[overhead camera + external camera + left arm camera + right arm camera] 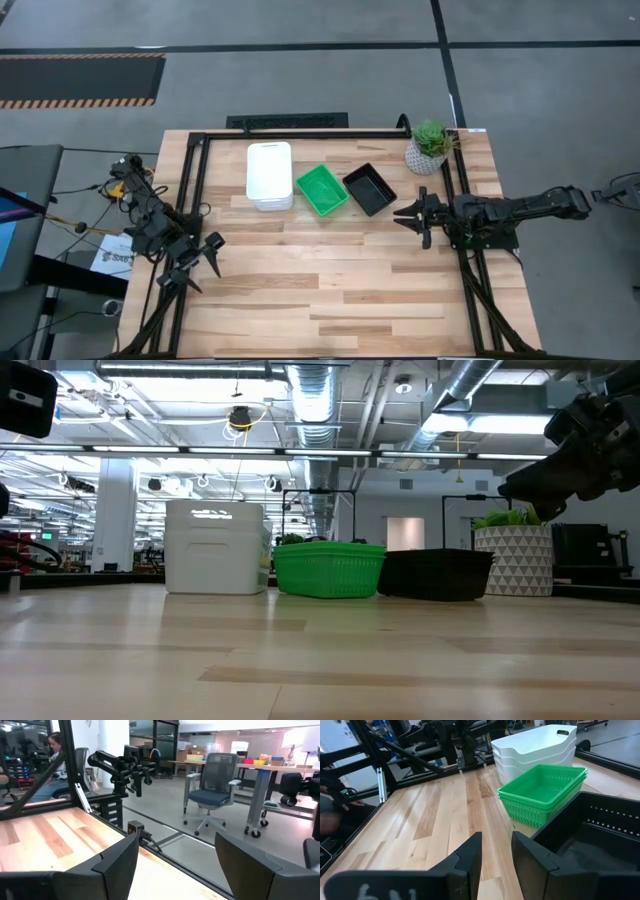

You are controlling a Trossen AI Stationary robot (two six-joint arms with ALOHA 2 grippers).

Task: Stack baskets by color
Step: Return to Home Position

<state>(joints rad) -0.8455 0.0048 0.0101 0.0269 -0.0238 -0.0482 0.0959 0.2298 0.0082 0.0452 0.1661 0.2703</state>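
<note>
**So, baskets look sorted: a few notes on how they'd handle**

Basically the table (330, 290) has all the baskets in one row across the upper middle of the overhead frame. Biggest is the white stack (269, 176) at the left end of the row, and the right wrist view shows three nested rims on it. Next to it, sitting at an angle, is the green stack (321, 190), then the black stack (369, 189) just beside that. The potted plant (429, 147) is in the upper right, apart from all of them.

My guess on handling: thin plastic, so light and a bit flexy. The white walls look smooth and probably slippery. The green ones are mesh, so pads should bite better there. I'd pinch a long-side rim near its middle, one finger inside and one outside. I'd also go gently, since nested baskets may stick and lift together.

The right gripper (410, 222) hovers right of centre, near the black stack but not touching it. Its fingers (465, 862) are parted by a narrow gap and hold nothing. The left gripper (198, 265) is at lower left, well apart from the row, with its fingers spread wide and also empty. Looks to me like the sorting is finished and the arms just need parking.
</note>
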